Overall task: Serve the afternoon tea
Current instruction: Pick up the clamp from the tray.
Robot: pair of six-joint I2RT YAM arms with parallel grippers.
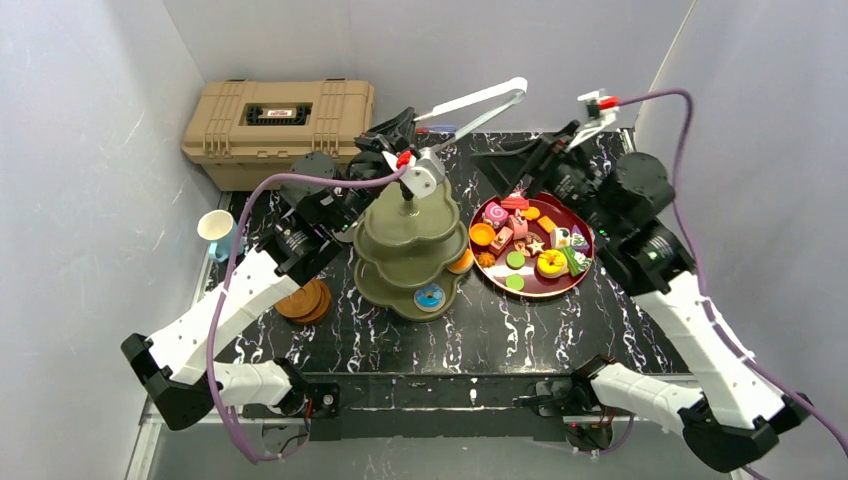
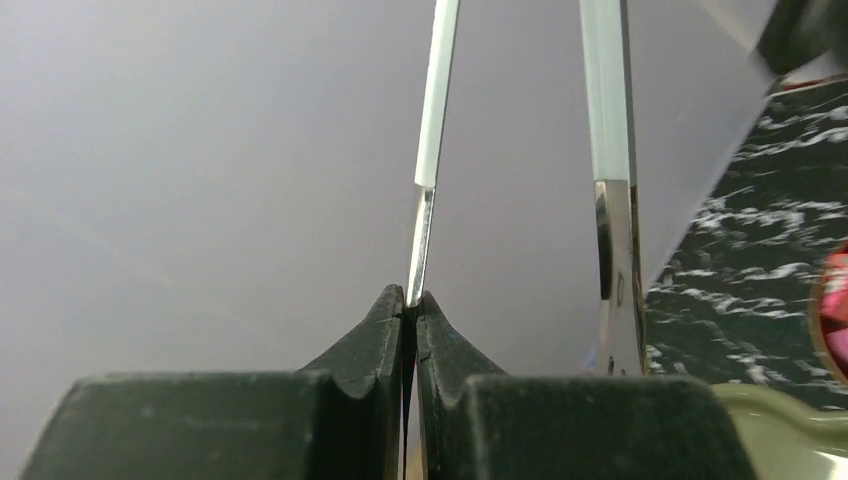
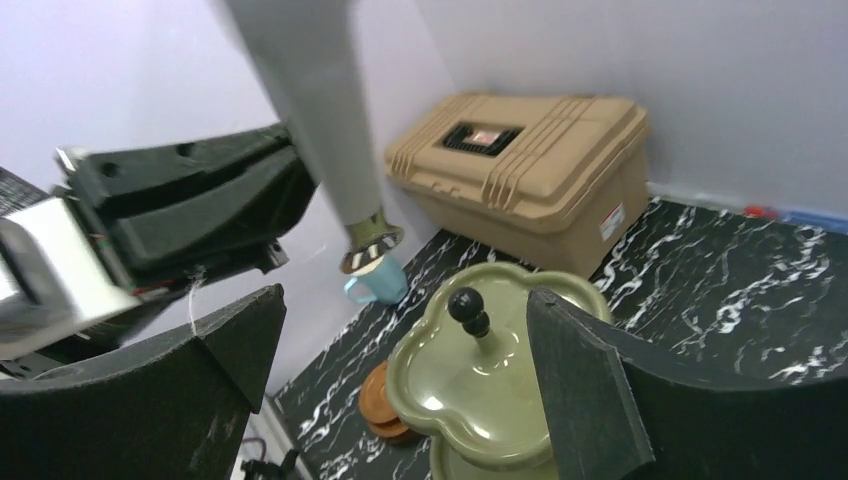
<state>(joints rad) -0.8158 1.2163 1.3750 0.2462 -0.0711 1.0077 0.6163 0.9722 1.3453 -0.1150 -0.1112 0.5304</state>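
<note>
Tongs (image 1: 480, 99) sit in the left gripper (image 2: 412, 300). Its fingers are pressed together on one blade only, while the other blade stands free to the right in the wrist view. The tongs point toward the upper middle of the overhead frame, above the table and touching no food. The right gripper (image 3: 400, 300) has its fingers wide apart and holds nothing, hovering near the top of the green stand (image 1: 395, 222) at centre frame.

Serving looks barely begun. A blue doughnut (image 1: 431, 296) lies on the bottom tier and an orange piece (image 1: 462, 262) sits at the stand's right edge; the top tier is bare. Most pastries (image 1: 520, 235) are heaped on the red plate (image 1: 540, 293) just right of the stand. The wooden saucers (image 1: 305, 300) are stacked left of the stand, and the cup (image 1: 217, 228) stands alone at the left edge, on no saucer. A tan toolbox (image 1: 278, 120) sits at upper left.
</note>
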